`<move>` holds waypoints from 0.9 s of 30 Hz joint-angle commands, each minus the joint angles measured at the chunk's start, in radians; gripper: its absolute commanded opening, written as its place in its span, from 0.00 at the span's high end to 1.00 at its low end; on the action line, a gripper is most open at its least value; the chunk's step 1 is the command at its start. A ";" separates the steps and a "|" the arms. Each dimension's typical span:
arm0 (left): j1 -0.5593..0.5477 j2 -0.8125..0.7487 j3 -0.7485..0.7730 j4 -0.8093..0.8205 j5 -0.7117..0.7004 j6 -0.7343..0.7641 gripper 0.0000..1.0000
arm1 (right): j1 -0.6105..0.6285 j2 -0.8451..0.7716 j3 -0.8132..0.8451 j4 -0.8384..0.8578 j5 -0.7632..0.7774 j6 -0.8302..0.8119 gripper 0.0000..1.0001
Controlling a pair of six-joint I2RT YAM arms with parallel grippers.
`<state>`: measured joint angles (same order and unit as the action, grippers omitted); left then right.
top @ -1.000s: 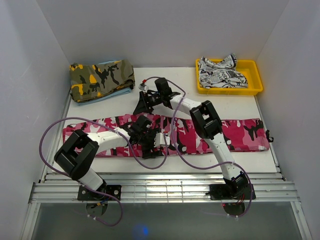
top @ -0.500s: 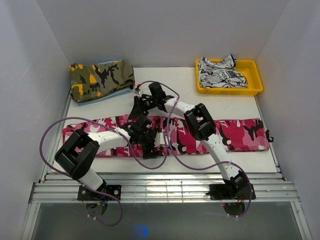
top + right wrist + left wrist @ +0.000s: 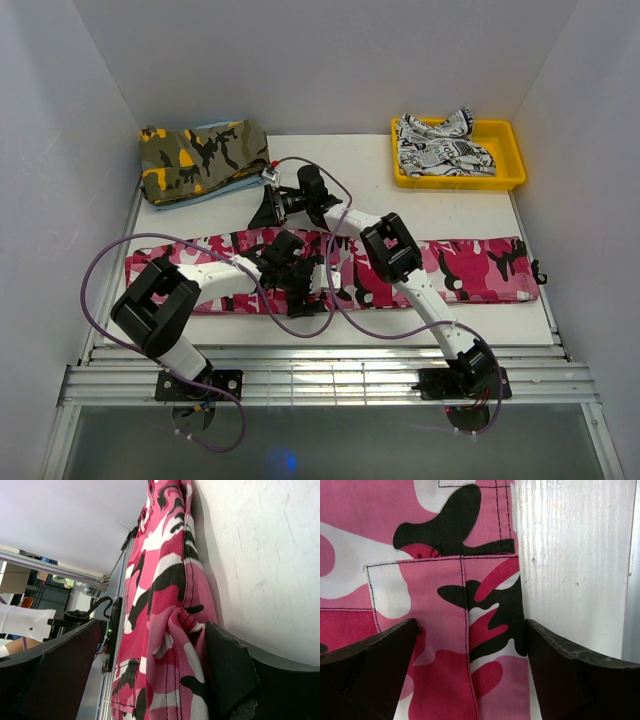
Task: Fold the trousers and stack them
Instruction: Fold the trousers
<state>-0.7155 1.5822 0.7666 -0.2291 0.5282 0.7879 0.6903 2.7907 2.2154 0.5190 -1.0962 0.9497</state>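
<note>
While the trousers lie flat along the desk near edge, left hand sits at near hem, right hand at far hem, both wide open, gripping nothing.

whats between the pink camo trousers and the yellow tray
Nothing. In the top view only bare white table lies between the trousers and the yellow tray.
</note>
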 commanded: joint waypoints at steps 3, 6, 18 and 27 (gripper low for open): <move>-0.004 0.022 -0.049 -0.021 -0.036 -0.009 0.02 | -0.020 -0.025 0.034 0.163 0.009 0.049 0.08; -0.002 -0.007 -0.032 -0.016 -0.056 -0.051 0.02 | -0.075 -0.104 -0.002 0.116 0.002 -0.004 0.08; 0.252 -0.165 0.382 -0.257 0.064 -0.390 0.02 | -0.432 -0.476 -0.075 -0.831 0.234 -0.804 0.02; 0.571 0.158 0.721 -0.476 0.010 -0.417 0.09 | -0.370 -0.732 -0.480 -1.214 0.355 -1.276 0.35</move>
<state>-0.1608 1.6268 1.4063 -0.5621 0.5663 0.4091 0.1993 2.0693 1.8385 -0.4519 -0.7975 -0.0498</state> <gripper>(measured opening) 0.932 0.702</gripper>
